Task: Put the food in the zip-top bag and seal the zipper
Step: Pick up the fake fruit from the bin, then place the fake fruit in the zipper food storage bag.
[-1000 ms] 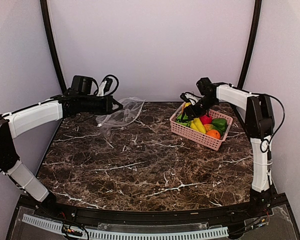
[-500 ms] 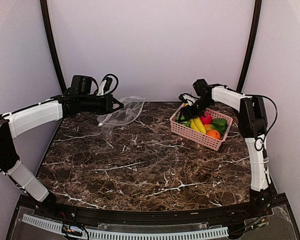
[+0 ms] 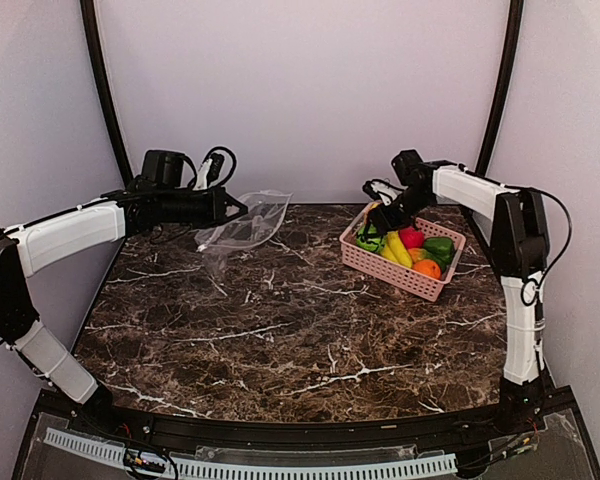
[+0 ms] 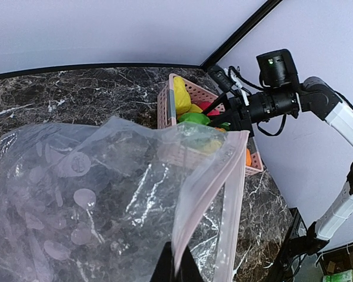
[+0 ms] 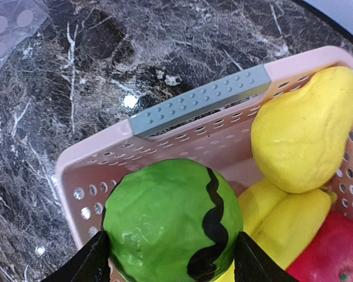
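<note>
My left gripper [image 4: 175,267], upper left from above, pinches the bag [image 4: 106,194] by its rim so the mouth gapes toward the basket [image 5: 82,167]. My right gripper [image 5: 170,261] clasps a green striped fruit [image 5: 170,223] there, ready to carry over.

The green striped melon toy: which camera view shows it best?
Right wrist: the melon sits large in the right pincer, black stripe clear. Top external shows only a green speck in the basket; left wrist, an unclear green patch beyond the bag.
</note>
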